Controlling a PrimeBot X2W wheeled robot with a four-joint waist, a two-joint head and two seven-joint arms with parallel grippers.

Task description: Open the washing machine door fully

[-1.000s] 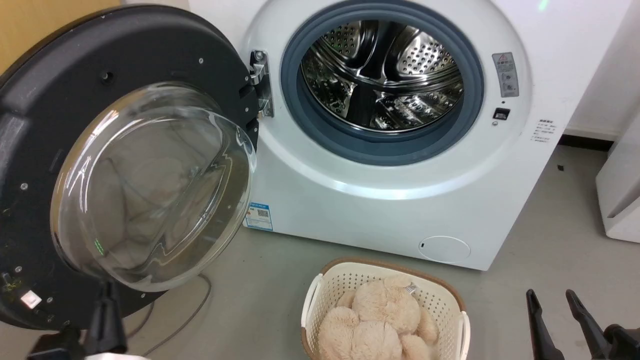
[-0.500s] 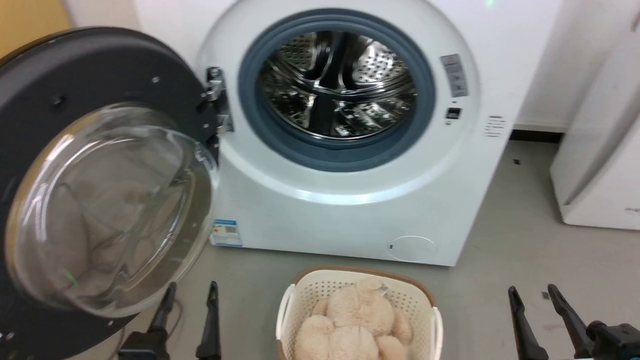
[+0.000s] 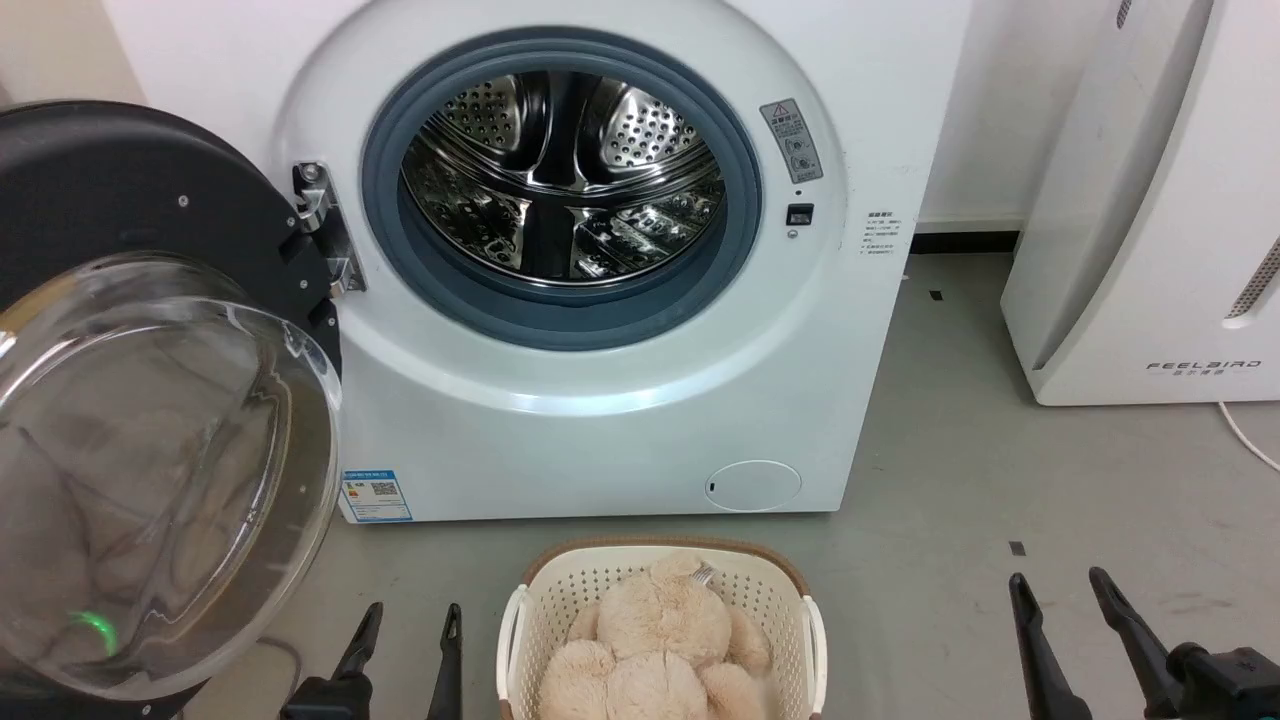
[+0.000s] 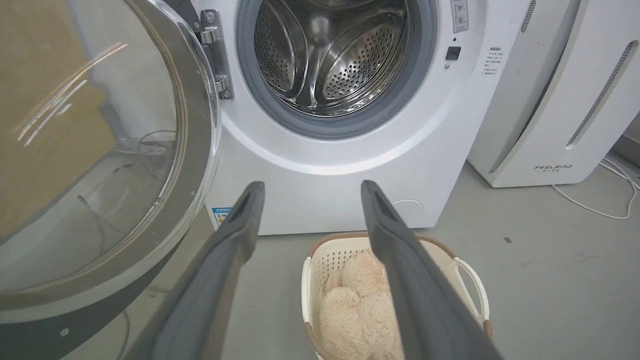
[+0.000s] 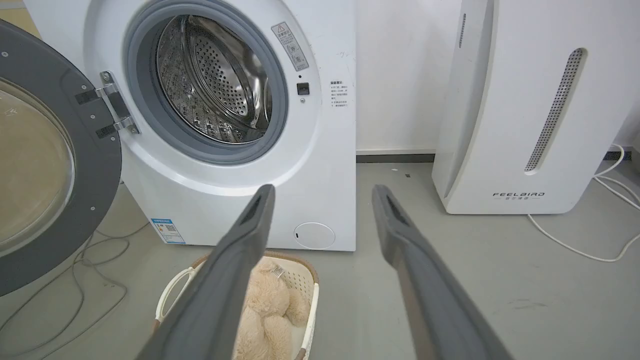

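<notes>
Door: the large round glossy black washing machine door [image 3: 150, 190], with a bulging clear glass bowl at its centre, is seen swung wide on its metal hinge [image 3: 325, 230]. It stands to the left of the opening, with the bowl turned towards the robot.
Machine: the big white front-loading washing machine [image 3: 600, 420] stands on the grey floor [image 3: 950, 480]. Its mouth is uncovered and ringed by a grey rubber gasket [image 3: 560, 325].
Drum: a perforated steel drum [image 3: 560, 180] is seen through the mouth; only bare metal can be made out inside.
Front panel: a blue label sticker [image 3: 376, 496] is fixed low on the left, and a round cap [image 3: 753, 486] low on the right.
Basket: a cream perforated plastic basket [image 3: 515, 625] with a brown rim is set on the floor just in front of the machine, below the mouth.
Basket contents: a beige plush toy [image 3: 650, 640] is held in it.
Left end effector [image 3: 414, 608]: the fingers are spread wide and nothing is gripped. It is placed between the door's lower edge and the basket, apart from both.
Right end effector [image 3: 1057, 577]: the fingers are spread wide and nothing is gripped; it is held over bare floor, well right of the basket.
Surroundings: a white slanted appliance [image 3: 1150, 200] with lettering stands to the right of the machine. A white cable [image 5: 575, 240] lies beside it, and dark cables [image 5: 75, 280] lie on the floor under the door.
</notes>
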